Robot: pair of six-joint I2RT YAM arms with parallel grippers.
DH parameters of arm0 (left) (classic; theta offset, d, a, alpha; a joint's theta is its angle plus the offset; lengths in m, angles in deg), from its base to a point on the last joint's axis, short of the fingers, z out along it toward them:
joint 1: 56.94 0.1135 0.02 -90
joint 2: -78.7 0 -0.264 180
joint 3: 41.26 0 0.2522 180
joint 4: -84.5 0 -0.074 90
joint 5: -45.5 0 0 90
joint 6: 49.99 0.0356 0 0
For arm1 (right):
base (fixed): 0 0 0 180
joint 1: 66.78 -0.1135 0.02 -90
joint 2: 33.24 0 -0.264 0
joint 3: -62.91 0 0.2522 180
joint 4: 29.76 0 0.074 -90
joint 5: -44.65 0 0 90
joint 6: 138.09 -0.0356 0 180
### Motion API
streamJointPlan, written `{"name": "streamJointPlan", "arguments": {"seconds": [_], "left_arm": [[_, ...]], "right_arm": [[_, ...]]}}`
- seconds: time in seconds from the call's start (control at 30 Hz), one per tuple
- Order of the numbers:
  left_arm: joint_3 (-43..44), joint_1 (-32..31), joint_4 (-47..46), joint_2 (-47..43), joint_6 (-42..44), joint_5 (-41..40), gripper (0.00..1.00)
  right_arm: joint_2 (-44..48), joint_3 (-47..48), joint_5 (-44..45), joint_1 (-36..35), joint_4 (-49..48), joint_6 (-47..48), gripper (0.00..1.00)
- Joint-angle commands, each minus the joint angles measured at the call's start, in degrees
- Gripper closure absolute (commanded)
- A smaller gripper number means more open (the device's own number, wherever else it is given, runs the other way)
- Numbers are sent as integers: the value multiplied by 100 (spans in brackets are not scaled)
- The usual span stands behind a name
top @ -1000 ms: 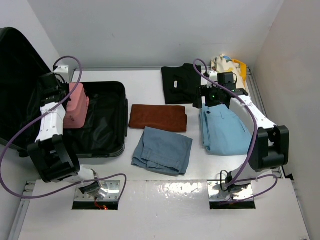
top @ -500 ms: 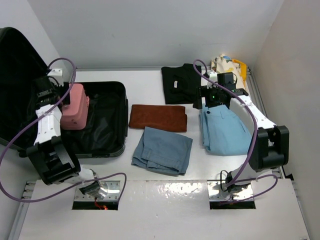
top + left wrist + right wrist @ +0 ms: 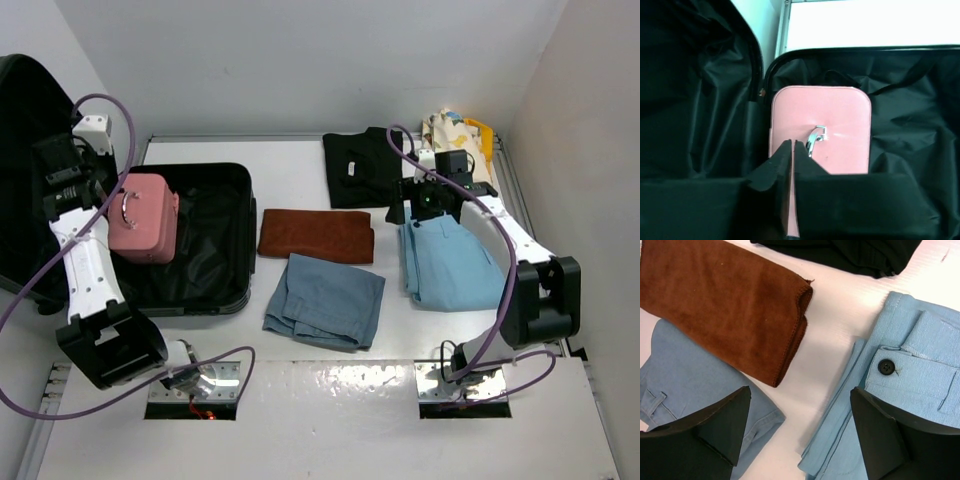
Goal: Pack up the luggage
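Note:
The black luggage point(image 3: 215, 250) lies open at the left, its lid point(image 3: 25, 120) standing up against the wall. A pink vanity case point(image 3: 145, 218) lies in its lined base, metal handle up; it also shows in the left wrist view point(image 3: 820, 125). My left gripper point(image 3: 92, 192) is shut and empty, raised just left of the pink case point(image 3: 791, 145). My right gripper point(image 3: 420, 207) is open and empty. It hovers over the bare table between a brown towel point(image 3: 725, 300) and light blue trousers point(image 3: 910, 370), with its midpoint over the table point(image 3: 800, 391).
A brown towel point(image 3: 315, 235), blue-grey folded denim point(image 3: 325, 300), light blue trousers point(image 3: 450, 262) and a black garment point(image 3: 360, 170) lie on the white table. A cream bag point(image 3: 455, 130) sits at the back right corner. Walls close in on the left, back and right.
My left gripper has let go of the pink case and drawn up and to the left. The case has gone from tilted to lying flat in the luggage. The right gripper barely moved.

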Motion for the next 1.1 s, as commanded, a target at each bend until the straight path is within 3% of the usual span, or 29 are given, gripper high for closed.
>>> {"name": "streamJointPlan", "arguments": {"seconds": [0.0, 0.33, 0.67, 1.07], "left_arm": [[327, 93, 481, 132, -115, -319, 97], [91, 32, 658, 634, -299, -1840, 100], [-260, -399, 1053, 635, 34, -1333, 100], [-489, -847, 983, 1038, -299, -1412, 100]], "right_arm": [[266, -46, -88, -12, -67, 30, 21], [407, -222, -158, -12, 4, 22, 21], [424, -222, -386, -116, 109, 56, 22], [170, 165, -1186, -1040, -110, 303, 37]]}}
